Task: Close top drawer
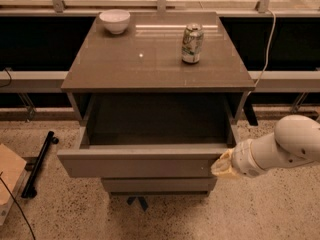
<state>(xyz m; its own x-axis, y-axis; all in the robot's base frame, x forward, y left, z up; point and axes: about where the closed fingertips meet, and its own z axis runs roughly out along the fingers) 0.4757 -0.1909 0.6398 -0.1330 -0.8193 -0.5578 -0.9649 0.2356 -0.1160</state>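
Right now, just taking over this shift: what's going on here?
The robot's white arm holds its gripper at the right front corner of the wide grey-brown top drawer. The drawer is pulled out, not yet closed. A white bowl and a silver-green drink can stand on the cabinet top.

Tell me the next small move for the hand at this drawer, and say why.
Probably push the top drawer straight in toward the cabinet. It stands well out with its inside exposed, and the hand sits at the right end of its front panel, so a short inward push seems right.
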